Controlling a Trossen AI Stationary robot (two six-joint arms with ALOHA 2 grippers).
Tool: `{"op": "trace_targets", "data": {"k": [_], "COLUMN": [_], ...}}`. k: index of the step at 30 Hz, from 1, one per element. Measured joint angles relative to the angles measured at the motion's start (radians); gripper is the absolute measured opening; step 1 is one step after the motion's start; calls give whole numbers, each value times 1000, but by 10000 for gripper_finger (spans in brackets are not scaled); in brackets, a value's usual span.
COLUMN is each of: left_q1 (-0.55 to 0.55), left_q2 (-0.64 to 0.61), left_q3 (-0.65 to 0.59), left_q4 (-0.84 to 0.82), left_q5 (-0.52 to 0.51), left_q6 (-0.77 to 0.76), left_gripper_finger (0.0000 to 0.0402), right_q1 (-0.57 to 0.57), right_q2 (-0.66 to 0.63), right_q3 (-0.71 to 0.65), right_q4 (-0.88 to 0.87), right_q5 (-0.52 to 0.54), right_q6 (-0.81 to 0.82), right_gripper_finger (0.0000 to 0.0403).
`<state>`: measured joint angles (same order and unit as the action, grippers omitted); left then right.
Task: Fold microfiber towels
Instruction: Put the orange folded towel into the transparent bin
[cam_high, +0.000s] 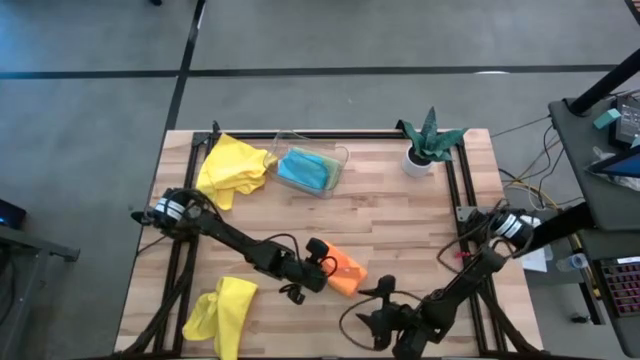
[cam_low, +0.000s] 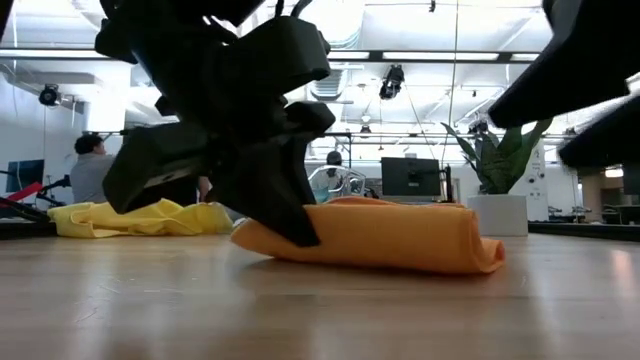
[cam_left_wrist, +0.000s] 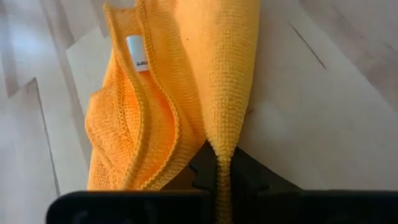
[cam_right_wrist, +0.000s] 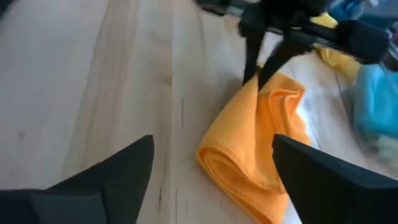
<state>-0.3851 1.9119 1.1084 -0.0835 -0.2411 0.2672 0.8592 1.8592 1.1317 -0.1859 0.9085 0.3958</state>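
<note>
The left arm reaches low across the wooden table (cam_high: 400, 215), its left gripper (cam_left_wrist: 222, 180) pinched tight on a fold of the orange towel (cam_high: 345, 272), which lies folded near the table's front middle. The right gripper (cam_right_wrist: 211, 168) hovers just beside it, fingers spread wide, holding nothing.

tray (cam_high: 343, 158): table rear, towel (cam_high: 305, 170) inside | plant (cam_high: 430, 140): right of tray

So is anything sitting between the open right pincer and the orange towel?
Nothing visible. Bare table separates the right pincer from the orange towel. The left pincer is shut on the towel's far edge, away from the right one's approach.
</note>
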Motion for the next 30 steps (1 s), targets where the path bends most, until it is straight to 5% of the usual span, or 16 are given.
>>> {"op": "trace_targets", "data": {"k": [14, 30], "left_q1": [13, 13], "left_q2": [-49, -56], "left_q3": [5, 18], "left_q4": [-25, -30], "left_q5": [100, 186], "left_q6": [-53, -54], "left_gripper_finger": [0, 0], "right_q1": [-59, -82], "right_q2": [184, 188], "right_q3": [130, 158], "right_q4": [-26, -179], "right_q5": [84, 112], "right_q6": [-269, -174], "right_gripper_finger": [332, 325]}}
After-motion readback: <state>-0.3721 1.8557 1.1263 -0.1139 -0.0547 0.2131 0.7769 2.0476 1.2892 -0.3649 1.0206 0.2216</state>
